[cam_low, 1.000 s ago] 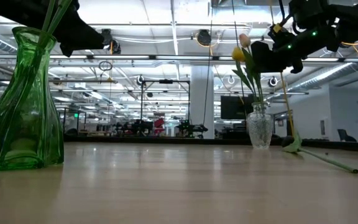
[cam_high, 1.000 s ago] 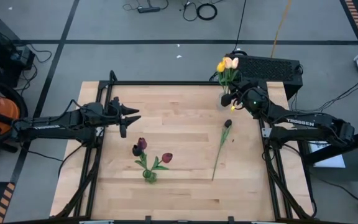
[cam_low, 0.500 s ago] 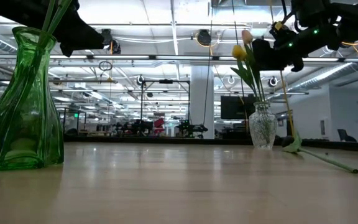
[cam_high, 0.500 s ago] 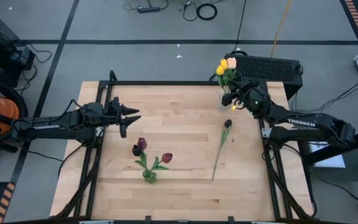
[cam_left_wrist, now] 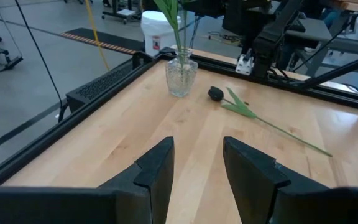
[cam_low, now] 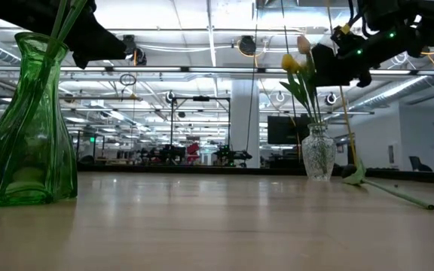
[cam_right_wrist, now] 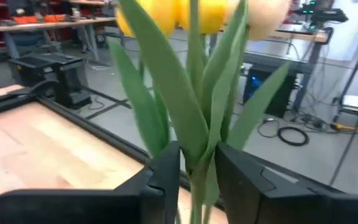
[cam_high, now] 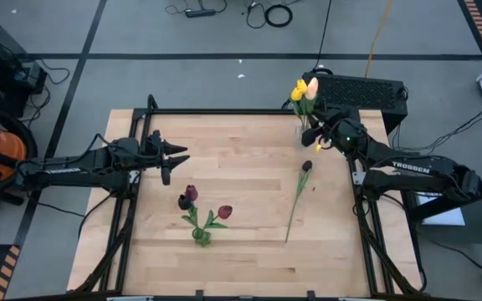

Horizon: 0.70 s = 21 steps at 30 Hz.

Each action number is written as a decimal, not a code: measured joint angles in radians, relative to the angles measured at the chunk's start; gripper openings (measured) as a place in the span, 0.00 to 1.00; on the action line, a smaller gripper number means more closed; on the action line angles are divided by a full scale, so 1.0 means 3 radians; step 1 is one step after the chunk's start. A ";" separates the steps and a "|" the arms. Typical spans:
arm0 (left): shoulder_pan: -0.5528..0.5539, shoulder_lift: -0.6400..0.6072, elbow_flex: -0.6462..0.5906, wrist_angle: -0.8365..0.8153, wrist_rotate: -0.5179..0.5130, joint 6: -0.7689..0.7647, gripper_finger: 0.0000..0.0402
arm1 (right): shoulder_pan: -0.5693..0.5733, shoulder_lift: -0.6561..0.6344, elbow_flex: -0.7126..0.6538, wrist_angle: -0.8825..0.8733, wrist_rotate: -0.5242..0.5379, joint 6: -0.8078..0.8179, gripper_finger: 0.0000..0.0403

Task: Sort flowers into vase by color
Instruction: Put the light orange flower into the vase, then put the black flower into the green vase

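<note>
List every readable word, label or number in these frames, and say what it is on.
"TROSSEN": white letters on the right arm, high view.
Label on the white jug in the left wrist view: too blurred to read.
Nothing else is readable.

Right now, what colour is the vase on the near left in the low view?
Green: the glass vase is translucent green with ribbed sides, clearest in the low view.
</note>
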State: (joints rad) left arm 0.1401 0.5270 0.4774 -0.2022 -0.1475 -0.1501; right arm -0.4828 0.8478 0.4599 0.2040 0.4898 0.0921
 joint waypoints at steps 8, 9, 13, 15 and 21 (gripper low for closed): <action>0.0000 0.0001 0.0000 0.0001 -0.0018 0.0000 0.36 | 0.0001 -0.0098 0.0000 -0.0012 -0.0069 -0.0001 0.32; 0.0000 0.0000 0.0000 0.0001 -0.0019 0.0000 0.36 | 0.0001 -0.0124 0.0000 -0.0027 -0.0069 -0.0014 0.33; 0.0000 0.0000 0.0000 0.0002 -0.0020 0.0000 0.36 | 0.0001 -0.0231 0.0000 -0.0216 -0.0067 -0.0020 0.37; 0.0000 0.0001 -0.0001 0.0002 -0.0020 0.0000 0.36 | 0.0001 -0.0286 0.0000 -0.0339 -0.0067 -0.0020 0.38; 0.0000 0.0000 -0.0001 0.0002 -0.0020 0.0001 0.36 | 0.0001 -0.0507 0.0000 -0.0454 -0.0067 -0.0020 0.41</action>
State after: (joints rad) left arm 0.1401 0.5270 0.4770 -0.2016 -0.1535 -0.1497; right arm -0.4824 0.6957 0.4599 0.0677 0.4698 0.0860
